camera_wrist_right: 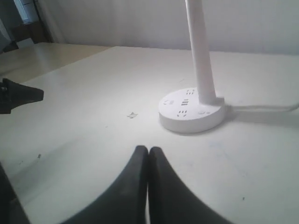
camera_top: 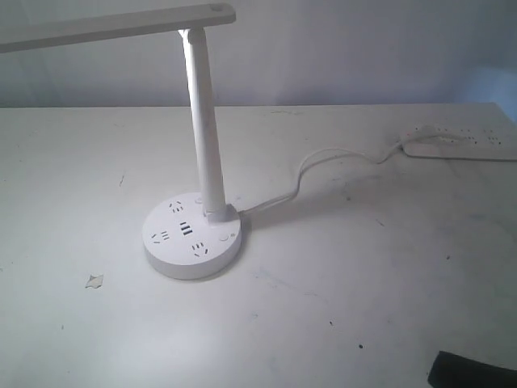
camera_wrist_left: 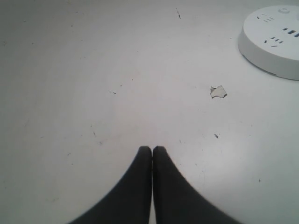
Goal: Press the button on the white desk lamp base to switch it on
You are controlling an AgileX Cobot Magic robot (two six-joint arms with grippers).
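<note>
The white desk lamp stands mid-table, lit, with its slim column (camera_top: pixel 206 129) rising to the long bar head (camera_top: pixel 113 24). Its round white base (camera_top: pixel 192 236) shows dark socket holes and USB slots on top. The same base (camera_wrist_left: pixel 275 39) sits far off to one side of my left gripper (camera_wrist_left: pixel 152 149), which is shut on nothing over bare table. My right gripper (camera_wrist_right: pixel 148 149) is also shut and empty, well off to the front right of the base (camera_wrist_right: pixel 191 112) and not touching it. A black shape (camera_top: pixel 472 372) at the exterior view's lower right corner is part of my right arm.
A thin white cord (camera_top: pixel 307 174) runs from the base to a flat white power strip (camera_top: pixel 460 144) at the back right. A small paper scrap (camera_top: pixel 94 281) lies on the table left of the base. The left gripper's dark tip (camera_wrist_right: pixel 18 95) shows in the right wrist view.
</note>
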